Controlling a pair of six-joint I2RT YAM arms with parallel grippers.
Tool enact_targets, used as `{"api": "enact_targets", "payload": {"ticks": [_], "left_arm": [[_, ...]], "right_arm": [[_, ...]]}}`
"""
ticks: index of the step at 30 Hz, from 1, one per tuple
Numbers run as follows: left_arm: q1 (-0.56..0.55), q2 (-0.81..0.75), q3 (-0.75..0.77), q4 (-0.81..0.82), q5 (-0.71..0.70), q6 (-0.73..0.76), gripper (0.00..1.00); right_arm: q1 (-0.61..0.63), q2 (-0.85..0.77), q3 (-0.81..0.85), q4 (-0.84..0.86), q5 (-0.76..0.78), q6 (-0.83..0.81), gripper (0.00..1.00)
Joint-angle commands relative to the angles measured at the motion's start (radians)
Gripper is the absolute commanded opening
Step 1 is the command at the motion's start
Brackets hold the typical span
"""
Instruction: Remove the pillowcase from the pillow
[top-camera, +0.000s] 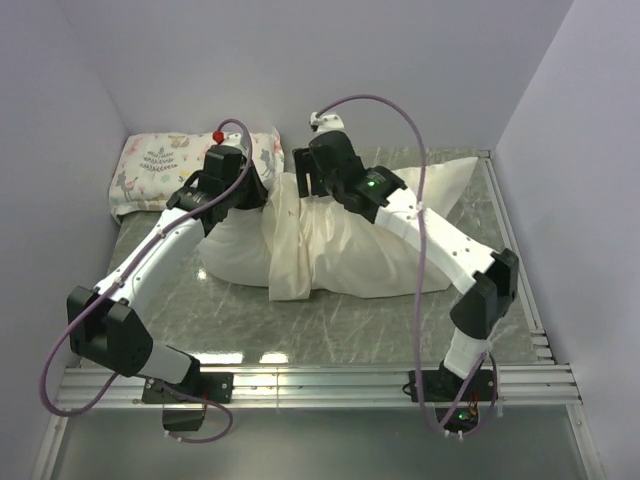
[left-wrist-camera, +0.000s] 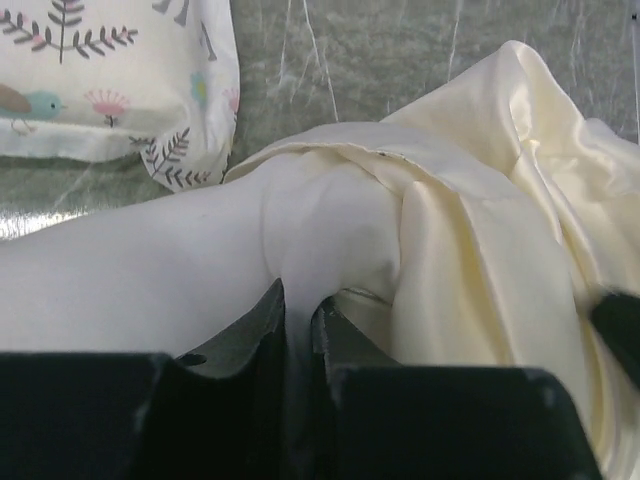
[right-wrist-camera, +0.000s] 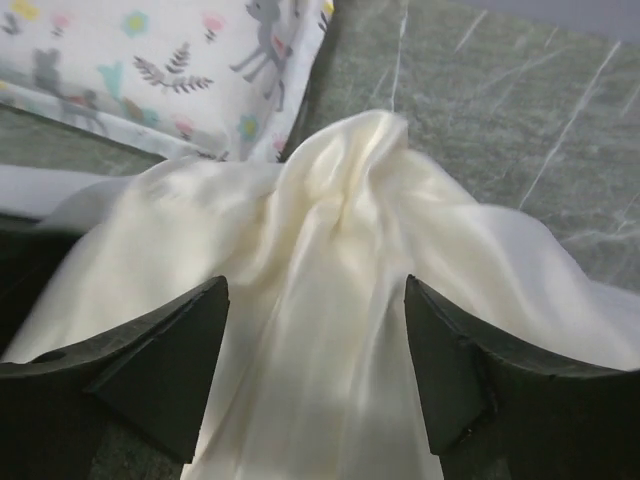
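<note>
Pillowcase (right-wrist-camera: 340, 250) cloth lies bunched under the right pincer (right-wrist-camera: 312, 350), whose tips stand wide apart. The left wrist view shows the left pincer (left-wrist-camera: 298, 300) squeezed on the white pillow (left-wrist-camera: 150, 270). From above, pillow and pillowcase lie on the surface (top-camera: 330, 325).

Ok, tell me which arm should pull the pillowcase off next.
Right, I'd say. The right gripper is open with the jaws either side of a bunched ridge of pillowcase, ready to close and pull. The left gripper is pinching the white pillow, anchoring it.
</note>
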Motion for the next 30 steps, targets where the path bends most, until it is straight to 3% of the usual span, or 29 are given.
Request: {"api": "enact_targets", "payload": {"ticks": [1, 10, 14, 23, 25, 28, 29, 30], "left_arm": [[0.028, 0.07, -0.024, 0.013, -0.025, -0.019, 0.15], [0.036, 0.125, -0.015, 0.039, -0.013, -0.01, 0.12], [0.037, 0.113, -0.027, 0.046, -0.021, -0.01, 0.13], [0.039, 0.122, -0.009, 0.039, -0.002, 0.003, 0.15], [0.039, 0.114, -0.009, 0.035, -0.004, 0.004, 0.15], [0.045, 0.101, 0.003, 0.02, -0.027, 0.02, 0.18], [0.053, 0.096, 0.011, 0.007, -0.025, 0.024, 0.18], [0.06, 0.093, 0.014, 0.003, -0.021, 0.032, 0.18]], "right_arm": [[0.03, -0.152, 0.059, -0.058, 0.015, -0.017, 0.79], [0.121, -0.487, -0.415, 0.086, 0.07, 0.095, 0.83], [0.154, -0.448, -0.592, 0.149, 0.06, 0.149, 0.84], [0.226, -0.307, -0.671, 0.236, 0.127, 0.221, 0.84], [0.221, -0.281, -0.679, 0.223, 0.159, 0.236, 0.77], [0.217, -0.286, -0.682, 0.152, 0.247, 0.279, 0.37], [0.212, -0.298, -0.704, 0.137, 0.266, 0.288, 0.15], [0.209, -0.316, -0.719, 0.128, 0.296, 0.296, 0.08]]}}
